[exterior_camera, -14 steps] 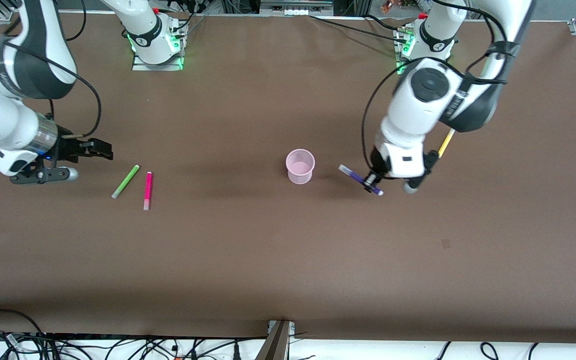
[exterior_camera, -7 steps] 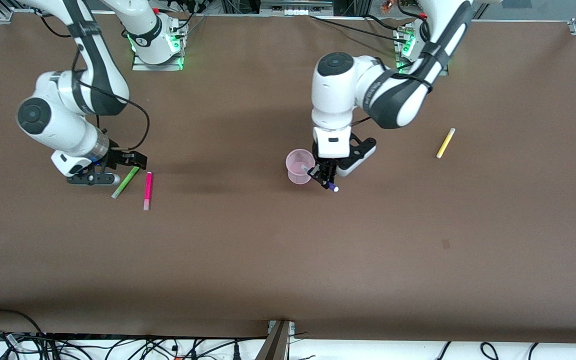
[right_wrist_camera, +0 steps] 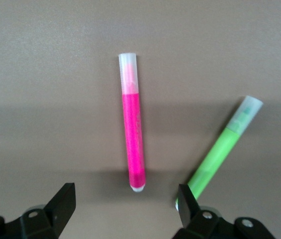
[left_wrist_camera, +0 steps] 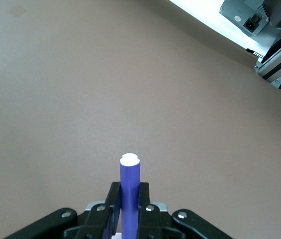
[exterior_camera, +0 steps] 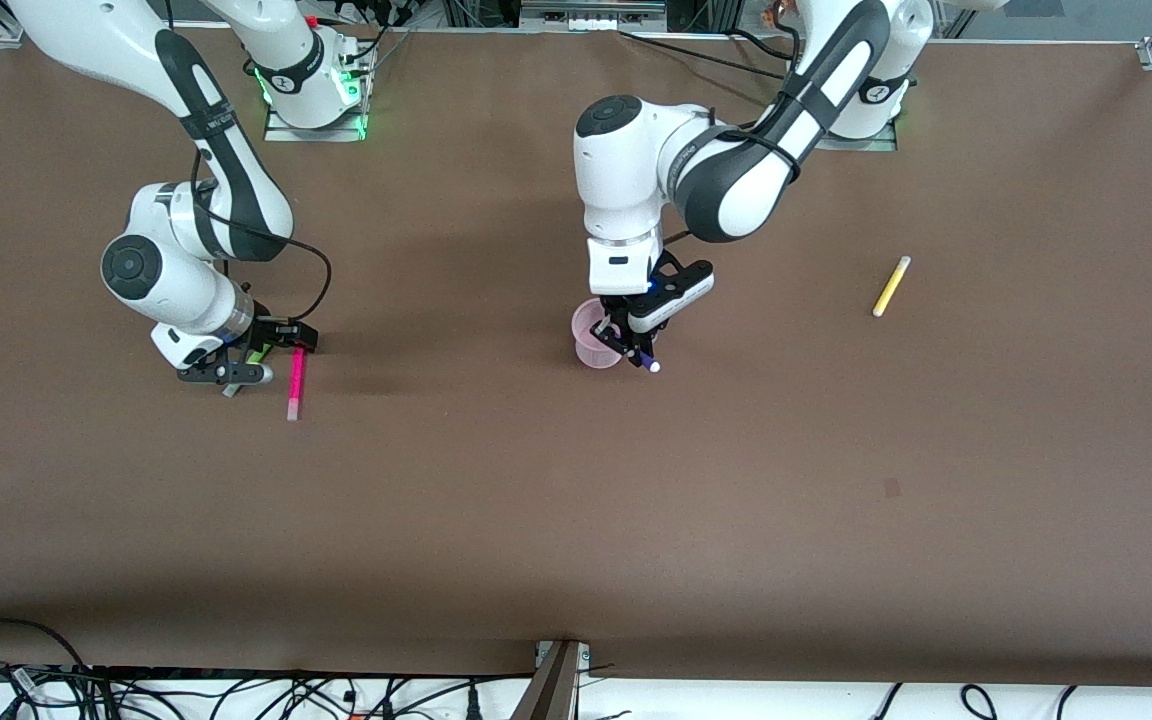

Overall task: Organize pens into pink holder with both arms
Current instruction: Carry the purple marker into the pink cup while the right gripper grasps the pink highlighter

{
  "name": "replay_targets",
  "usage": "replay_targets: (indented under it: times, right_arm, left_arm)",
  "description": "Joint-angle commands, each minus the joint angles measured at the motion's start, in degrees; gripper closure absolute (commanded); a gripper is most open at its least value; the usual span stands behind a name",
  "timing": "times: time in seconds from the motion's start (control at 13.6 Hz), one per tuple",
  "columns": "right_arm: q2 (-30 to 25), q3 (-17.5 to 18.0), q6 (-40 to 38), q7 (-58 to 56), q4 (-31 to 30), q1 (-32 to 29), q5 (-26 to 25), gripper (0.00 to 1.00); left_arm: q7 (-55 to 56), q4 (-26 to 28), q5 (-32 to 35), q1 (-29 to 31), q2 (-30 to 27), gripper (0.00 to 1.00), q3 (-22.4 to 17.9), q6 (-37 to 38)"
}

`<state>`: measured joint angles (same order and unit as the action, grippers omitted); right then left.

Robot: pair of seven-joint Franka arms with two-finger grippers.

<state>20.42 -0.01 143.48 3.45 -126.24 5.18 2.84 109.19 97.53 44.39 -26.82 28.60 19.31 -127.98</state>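
Note:
My left gripper [exterior_camera: 629,345] is shut on the purple pen [exterior_camera: 644,358] and holds it tilted over the rim of the pink holder [exterior_camera: 587,340], white tip toward the front camera. In the left wrist view the purple pen [left_wrist_camera: 129,181] stands clamped between the fingers of the left gripper [left_wrist_camera: 129,199]; the holder is out of that view. My right gripper [exterior_camera: 288,342] is open, low over the magenta pen [exterior_camera: 294,385] and the green pen [exterior_camera: 258,353]. In the right wrist view the magenta pen [right_wrist_camera: 133,122] ends between the open fingers of the right gripper [right_wrist_camera: 125,199], and the green pen [right_wrist_camera: 220,154] lies beside one finger.
The yellow pen [exterior_camera: 891,286] lies alone on the brown table toward the left arm's end. The arm bases stand along the table's edge farthest from the front camera. Cables run along the table's near edge.
My left arm carried the purple pen from the left arm's end of the table to the pink holder. My right arm swung in over the green and magenta pens.

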Motion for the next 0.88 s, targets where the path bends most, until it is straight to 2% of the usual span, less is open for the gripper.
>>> replay_targets:
  times: [0.0, 0.22, 0.74, 0.81]
  right_arm:
    - [1.4, -0.1, 1.9, 0.5, 0.1, 0.9, 0.7, 0.22]
    - [1.9, -0.1, 2.2, 0.5, 0.1, 1.3, 0.7, 0.33]
    - [3.2, -0.2, 2.4, 0.4, 0.4, 1.2, 0.7, 0.38]
    - [3.2, -0.2, 2.9, 0.4, 0.4, 1.2, 0.7, 0.4]
  left_arm:
    - [1.9, -1.9, 3.9, -2.2, 2.3, 1.0, -1.0, 1.9]
    - [2.3, -1.9, 4.5, -3.6, 4.1, 1.0, -1.1, 1.9]
    - [4.2, -3.0, 6.0, -5.2, 5.2, 1.0, -1.0, 4.1]
    - [4.3, -3.4, 5.9, -5.2, 5.2, 0.83, -1.0, 4.1]
